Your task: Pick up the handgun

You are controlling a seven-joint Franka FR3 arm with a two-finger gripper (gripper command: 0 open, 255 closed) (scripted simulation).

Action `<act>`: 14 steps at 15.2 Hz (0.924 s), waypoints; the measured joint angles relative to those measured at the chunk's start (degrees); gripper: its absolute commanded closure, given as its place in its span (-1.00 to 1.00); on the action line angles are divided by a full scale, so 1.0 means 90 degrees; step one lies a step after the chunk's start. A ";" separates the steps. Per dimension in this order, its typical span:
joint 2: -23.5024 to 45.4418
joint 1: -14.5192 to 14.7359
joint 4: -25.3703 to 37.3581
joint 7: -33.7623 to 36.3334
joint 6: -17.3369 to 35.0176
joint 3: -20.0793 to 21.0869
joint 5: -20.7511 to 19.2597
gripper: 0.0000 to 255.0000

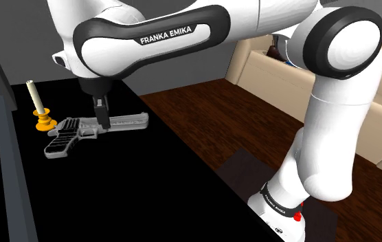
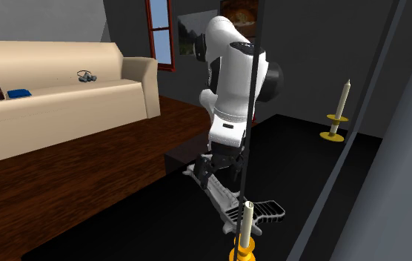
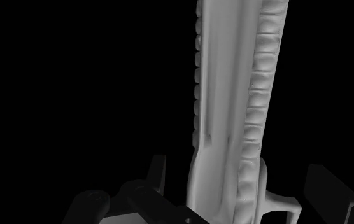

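The grey handgun (image 1: 80,132) lies flat on the black table (image 1: 148,199), in the left middle of the shoulder view; its long axis runs from the grip at lower left to the barrel at right. The gripper (image 1: 101,125) points down over its middle part; in the wrist view the handgun passes between the two fingers (image 3: 158,175), which stand apart, one on each side of its narrow width; I judge they do not press it yet, so closing comes next. Just beside the gun, to the upper left, stands a candle (image 1: 31,95) in an orange holder (image 1: 44,122). On the arm (image 1: 114,48) one reads "FRANKA EMIKA".
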 measured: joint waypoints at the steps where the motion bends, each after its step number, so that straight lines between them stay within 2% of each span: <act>1: 0.0041 0.0012 -0.0024 0.0014 0.0062 -0.0001 -0.0024 -1.00; 6: 0.0197 0.0025 -0.0217 0.0084 0.0393 -0.0026 -0.0108 -1.00; 7: 0.0196 0.0023 -0.0247 0.0088 0.0423 -0.0028 -0.0111 1.00; 14: 0.0188 0.0021 -0.0278 0.0094 0.0451 -0.0029 -0.0115 1.00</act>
